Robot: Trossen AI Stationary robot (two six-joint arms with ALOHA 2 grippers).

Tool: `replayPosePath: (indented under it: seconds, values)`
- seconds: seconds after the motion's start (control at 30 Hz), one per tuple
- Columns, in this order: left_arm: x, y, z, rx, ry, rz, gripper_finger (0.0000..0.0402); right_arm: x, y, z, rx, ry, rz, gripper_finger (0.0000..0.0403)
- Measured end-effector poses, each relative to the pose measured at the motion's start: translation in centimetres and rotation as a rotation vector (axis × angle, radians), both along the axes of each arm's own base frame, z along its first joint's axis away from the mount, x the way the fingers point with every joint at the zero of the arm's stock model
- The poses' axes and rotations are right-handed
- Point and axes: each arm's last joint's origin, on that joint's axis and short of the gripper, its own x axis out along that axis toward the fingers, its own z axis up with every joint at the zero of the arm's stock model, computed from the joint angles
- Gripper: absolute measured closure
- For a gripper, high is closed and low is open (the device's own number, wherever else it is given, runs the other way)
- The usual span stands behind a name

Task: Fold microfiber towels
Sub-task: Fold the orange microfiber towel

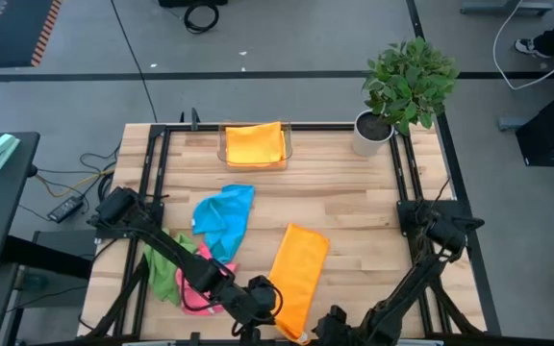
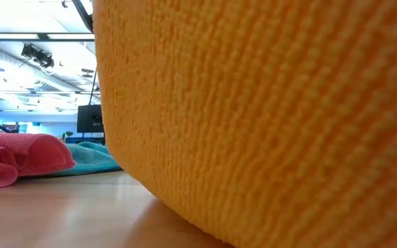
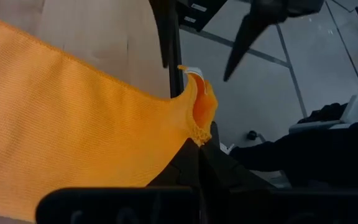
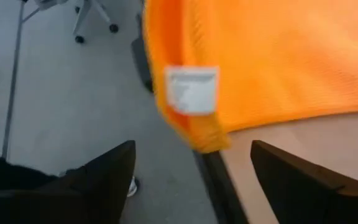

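A long folded orange towel [image 1: 298, 274] lies slantwise on the near middle of the table and fills the low view [image 2: 267, 117]. My left gripper [image 1: 277, 300] is at its near end, shut on a corner. My right gripper [image 1: 327, 325] stands open at the table's near edge. Its fingers [image 4: 104, 174] are short of the towel's near corner, which bears a white label [image 4: 191, 90], and they touch nothing. A blue towel [image 1: 224, 216], a green one [image 1: 162, 269] and a pink one [image 1: 200, 284] lie crumpled at the left. My left gripper pinches a corner of the orange towel [image 3: 197, 127] at its near end between its two shut fingers. The cloth puckers into a small bunch at the fingertips. The fingers slant down from the table's left. The rest of the towel spreads away over the table.
A clear tray [image 1: 254, 159] at the far middle holds a folded orange towel [image 1: 254, 142]. A potted plant [image 1: 407, 82] stands at the far right corner. Black rails [image 1: 154, 183] run along the table's sides. Bare wood shows to the right of the towel.
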Motion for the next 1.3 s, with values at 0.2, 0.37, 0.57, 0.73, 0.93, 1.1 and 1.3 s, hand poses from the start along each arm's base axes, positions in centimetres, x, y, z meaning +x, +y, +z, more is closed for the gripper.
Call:
replayPosePath:
  seconds: [0.2,0.37,0.57,0.73,0.93,1.1,1.3]
  values:
    - [0.0,0.0,0.0,-0.001,0.005,0.003,0.0397,1.0,-0.4,-0.5,-0.029,-0.029,-0.001,0.006]
    - [0.0,0.0,0.0,-0.002,0.007,0.004,0.0393,2.0,-1.1,-0.5,-0.034,-0.019,0.002,0.0086]
    - [0.0,0.0,0.0,-0.002,0.007,0.005,0.0396,1.8,-0.9,-0.6,-0.009,0.01,0.046,0.0159]
    - [0.0,0.0,0.0,0.002,0.005,0.001,0.0395,1.7,-0.8,-0.6,-0.007,0.012,0.05,0.0199]
    - [0.1,0.2,-0.1,0.005,0.007,0.006,0.0392,2.0,-1.0,-0.6,0.003,0.014,0.031,0.0262]
    - [0.0,0.4,-0.3,0.025,0.033,0.02,0.0396,1.5,-0.6,-0.5,0.027,0.017,0.022,0.0349]
    - [0.0,0.5,-0.4,0.03,0.04,0.037,0.0393,0.7,-0.2,0.5,0.056,0.007,0.023,0.0395]
